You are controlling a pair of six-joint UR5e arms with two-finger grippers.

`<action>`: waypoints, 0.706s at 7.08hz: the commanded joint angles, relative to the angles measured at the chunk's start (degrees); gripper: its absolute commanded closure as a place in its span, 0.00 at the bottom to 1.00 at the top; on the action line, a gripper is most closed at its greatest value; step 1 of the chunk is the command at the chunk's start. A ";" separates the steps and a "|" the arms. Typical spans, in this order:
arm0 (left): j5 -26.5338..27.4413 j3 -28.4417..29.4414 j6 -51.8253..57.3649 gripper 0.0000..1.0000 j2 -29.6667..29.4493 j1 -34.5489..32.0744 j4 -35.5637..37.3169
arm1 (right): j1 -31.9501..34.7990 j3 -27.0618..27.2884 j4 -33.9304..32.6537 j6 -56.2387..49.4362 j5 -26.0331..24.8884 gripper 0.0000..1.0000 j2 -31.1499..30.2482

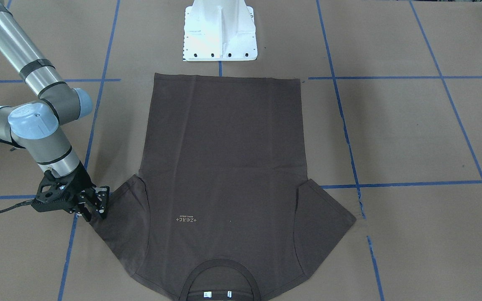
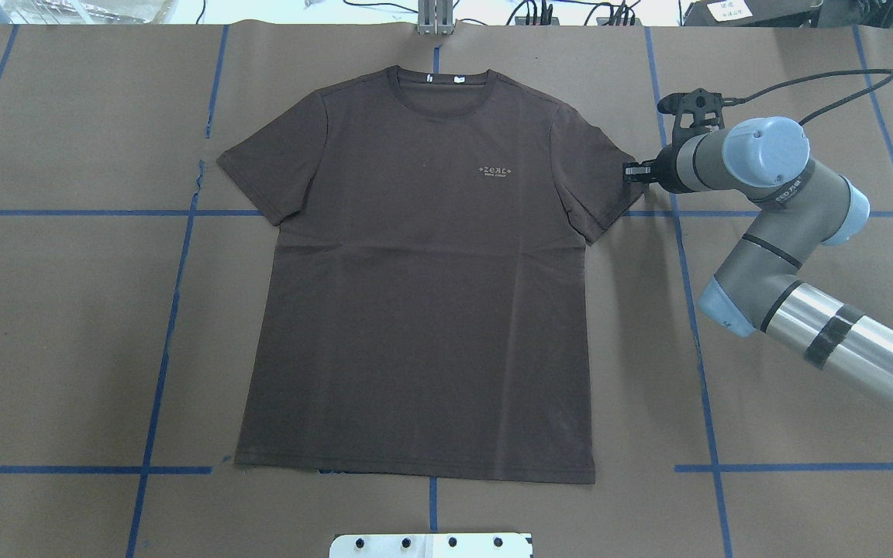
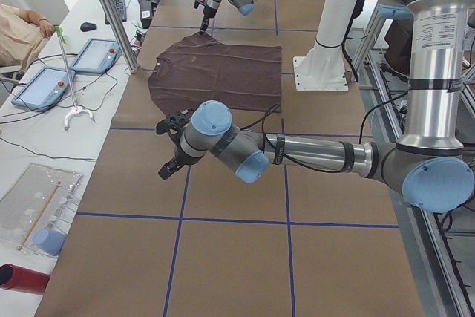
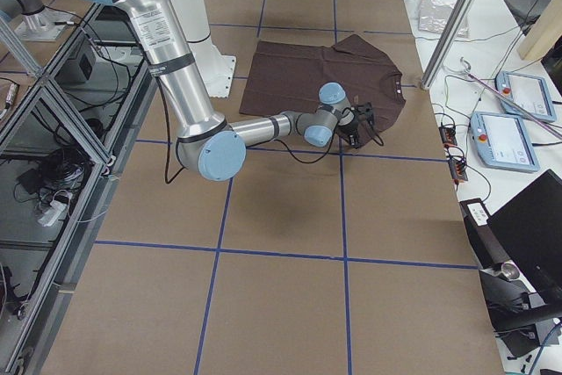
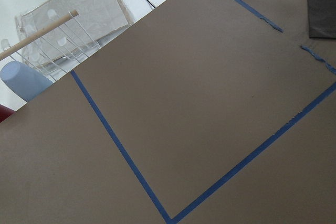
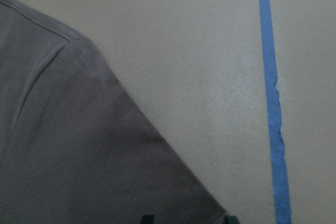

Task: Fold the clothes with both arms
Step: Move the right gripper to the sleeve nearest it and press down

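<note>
The brown T-shirt [image 2: 415,294] lies flat and face up in the middle of the paper-covered table [image 2: 67,349]. In the overhead view its collar [image 2: 439,94] is toward the top of the frame. Its hem runs along the bottom, just short of my white base [image 2: 431,545]. Both sleeves are spread out to the sides. The small pale lettering [image 2: 494,170] sits on the chest right of centre, and two white tags [image 1: 207,294] show inside the neck.

My right gripper [image 1: 95,211] is low at the outer corner of the sleeve [image 2: 594,178] on the right of the overhead view. In the front-facing view that is the lower left. In my right wrist camera the two fingertips [image 6: 148,219] peek in at the bottom edge with a gap between them, so the jaws are apart. The corner of the sleeve lies in that gap. I cannot tell whether the tips touch the cloth. A strip of blue tape [image 6: 273,103] runs down the right side of that view, just beside the sleeve.

My left gripper [image 3: 166,170] shows only in the left side view. There it hangs over bare paper in the centre left of the frame, well apart from the shirt. From there I can tell that its jaws are wide open. My left wrist camera shows brown paper crossed by blue tape, with a dark corner of the shirt in the upper right. In the upper left, off the paper, are a clear plastic bag [image 5: 73,22] and a blue cup [image 5: 23,80].
</note>
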 commanded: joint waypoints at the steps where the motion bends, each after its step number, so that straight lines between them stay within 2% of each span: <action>1: 0.00 0.09 0.00 0.00 0.00 0.00 -0.08 | 0.22 0.51 -2.33 -0.01 -0.16 1.00 1.47; 4: 0.00 0.18 0.00 0.00 -0.09 0.00 -0.08 | -0.21 2.79 -15.05 2.09 -1.82 1.00 9.98; 5: 0.00 0.09 0.00 0.00 -0.09 0.00 -0.08 | -2.30 2.63 -19.53 5.58 -4.44 1.00 13.75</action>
